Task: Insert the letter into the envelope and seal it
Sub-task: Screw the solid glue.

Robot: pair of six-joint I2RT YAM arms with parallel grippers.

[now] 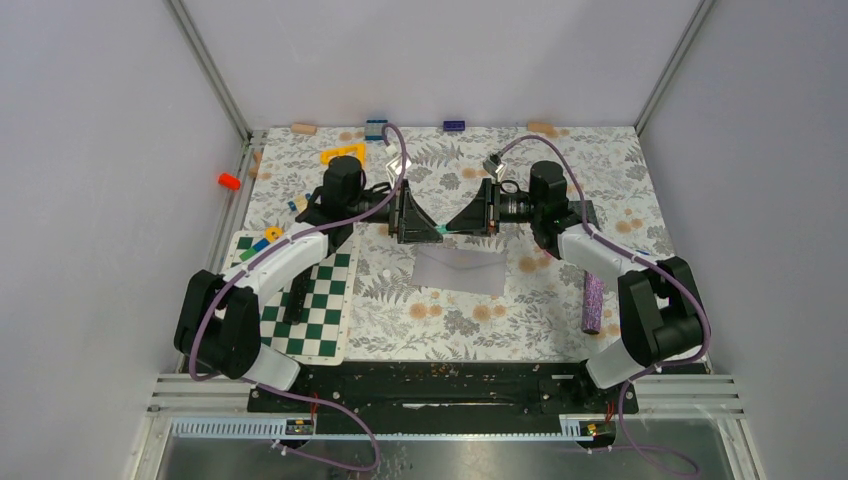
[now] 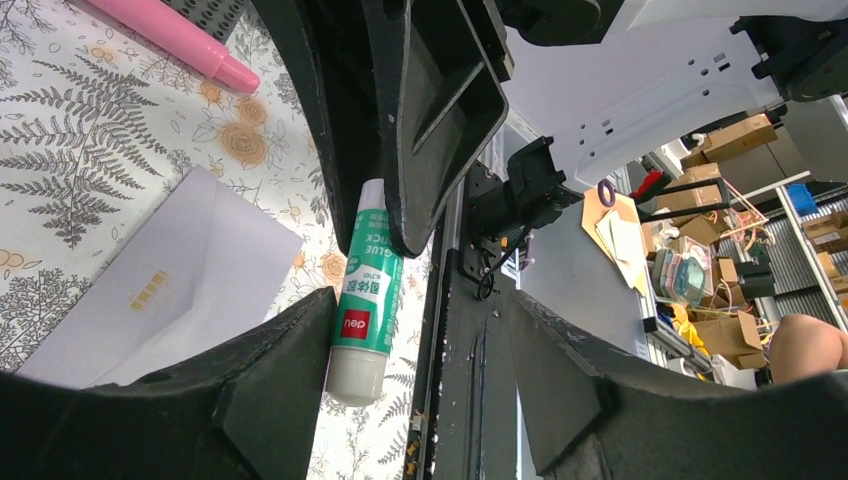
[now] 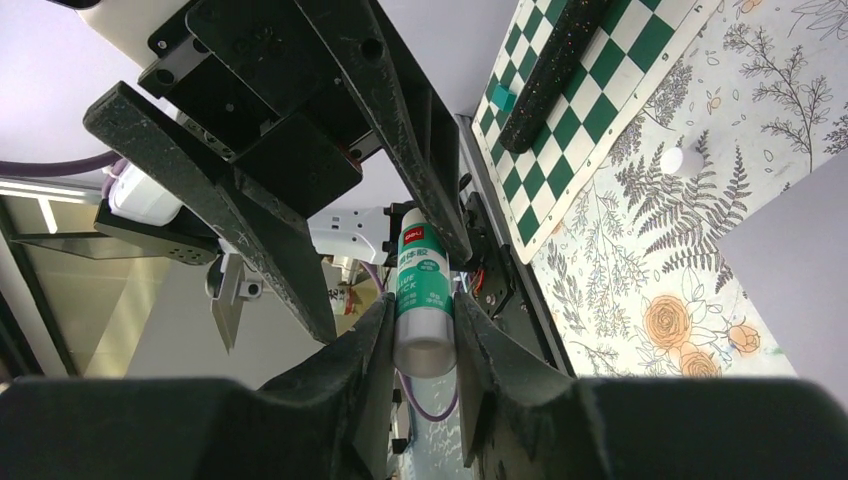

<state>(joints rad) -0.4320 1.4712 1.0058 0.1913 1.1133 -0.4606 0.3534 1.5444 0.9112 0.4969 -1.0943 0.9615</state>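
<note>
Both grippers meet at a glue stick above the envelope.

Nearest the bases, a chessboard mat (image 1: pixel 312 300) lies on the left of the floral table (image 1: pixel 600 170). To the right of it, the grey envelope (image 1: pixel 462 268) lies flat mid-table. Above its far edge, the right gripper (image 3: pixel 424 310) pinches the glue stick (image 2: pixel 362 290). The left gripper (image 2: pixel 420 300) faces it with its fingers spread, one finger (image 2: pixel 300 340) touching the stick.

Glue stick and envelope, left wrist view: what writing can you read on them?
"deli": red logo on the glue stick label.
"GLUE STICK": same label, sideways, only partly visible.
Chinese characters and small code on that label: too blurred to read.
Gold print on the envelope: too small to read.
</note>
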